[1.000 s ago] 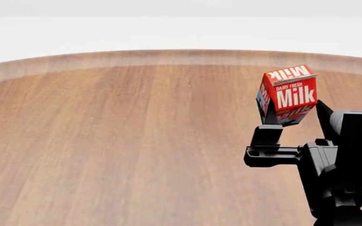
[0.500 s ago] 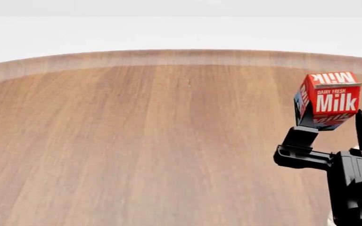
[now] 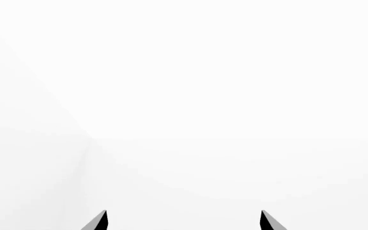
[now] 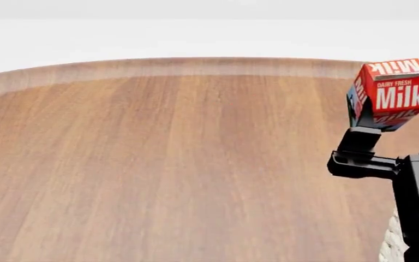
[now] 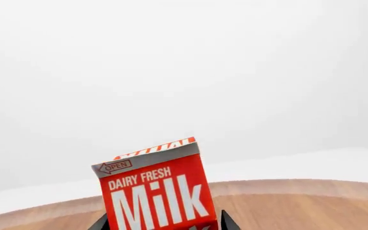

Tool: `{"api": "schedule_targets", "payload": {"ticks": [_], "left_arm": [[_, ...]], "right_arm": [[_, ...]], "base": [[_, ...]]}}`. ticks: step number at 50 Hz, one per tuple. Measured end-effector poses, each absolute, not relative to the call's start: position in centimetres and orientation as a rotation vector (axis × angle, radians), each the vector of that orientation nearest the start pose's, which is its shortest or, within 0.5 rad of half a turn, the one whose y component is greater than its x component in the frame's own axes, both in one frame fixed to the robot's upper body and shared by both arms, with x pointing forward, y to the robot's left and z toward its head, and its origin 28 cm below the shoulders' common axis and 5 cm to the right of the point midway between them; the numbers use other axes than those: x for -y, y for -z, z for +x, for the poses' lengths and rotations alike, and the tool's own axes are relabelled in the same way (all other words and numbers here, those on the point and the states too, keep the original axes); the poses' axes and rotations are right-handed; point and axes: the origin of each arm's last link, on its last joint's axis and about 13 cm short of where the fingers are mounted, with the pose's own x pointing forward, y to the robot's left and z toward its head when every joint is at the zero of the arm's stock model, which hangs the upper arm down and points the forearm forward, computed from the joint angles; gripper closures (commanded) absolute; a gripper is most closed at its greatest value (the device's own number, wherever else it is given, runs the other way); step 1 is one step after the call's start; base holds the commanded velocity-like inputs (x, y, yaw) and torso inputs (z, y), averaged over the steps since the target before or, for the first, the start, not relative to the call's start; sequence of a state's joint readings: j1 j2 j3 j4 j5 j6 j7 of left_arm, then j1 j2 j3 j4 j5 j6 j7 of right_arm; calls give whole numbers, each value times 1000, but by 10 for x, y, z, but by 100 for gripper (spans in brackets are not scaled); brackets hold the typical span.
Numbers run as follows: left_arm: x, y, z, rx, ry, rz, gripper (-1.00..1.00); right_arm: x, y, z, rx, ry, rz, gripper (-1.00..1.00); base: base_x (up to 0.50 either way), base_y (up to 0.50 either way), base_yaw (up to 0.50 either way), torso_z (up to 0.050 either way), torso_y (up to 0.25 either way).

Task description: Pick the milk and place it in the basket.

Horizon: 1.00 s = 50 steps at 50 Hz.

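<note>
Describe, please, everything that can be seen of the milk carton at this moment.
The milk is a small gable-top carton, mostly red, with white "DAIRY FRESH Milk" lettering, a grey top seam marked "OPEN", and a blue-and-white patch low on its side. It looks like printed card. It is held in the air, slightly tilted, above the wooden table near its right side, gripped at its lower part by the black fingers of the right hand. Nothing else touches it.

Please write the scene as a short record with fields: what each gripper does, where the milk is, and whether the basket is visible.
right gripper: shut on the milk, raised above the table
milk: held in the air, slightly tilted, red top up, clear of the wood
left gripper: open, holds nothing, faces blank white background
table: round wooden top, bare in the part seen
basket: only a small woven patch at the head view's lower right edge, likely the basket
</note>
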<state>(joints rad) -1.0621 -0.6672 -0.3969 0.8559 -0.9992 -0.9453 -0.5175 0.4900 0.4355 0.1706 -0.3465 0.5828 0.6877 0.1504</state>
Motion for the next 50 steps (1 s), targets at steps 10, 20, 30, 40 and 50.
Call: {"api": "schedule_targets", "payload": {"ticks": [10, 20, 30, 40, 50], "left_arm": [[-295, -365, 169, 983, -154, -7, -100], [-295, -364, 170, 979, -150, -4, -100], [-295, -364, 169, 979, -153, -2, -100], [-296, -364, 170, 977, -155, -2, -100], [-296, -364, 171, 976, -155, -3, -100]], "right_arm": [[219, -257, 269, 267, 22, 34, 100], [253, -329, 248, 354, 9, -61, 100], [283, -384, 215, 414, 9, -151, 100], [310, -417, 184, 428, 42, -211, 100], [333, -429, 170, 388, 70, -251, 100]], "base": [[0, 0, 0, 1, 1], [0, 0, 0, 0, 2], [0, 0, 0, 1, 1], [0, 0, 0, 0, 1], [0, 0, 0, 0, 0]]}}
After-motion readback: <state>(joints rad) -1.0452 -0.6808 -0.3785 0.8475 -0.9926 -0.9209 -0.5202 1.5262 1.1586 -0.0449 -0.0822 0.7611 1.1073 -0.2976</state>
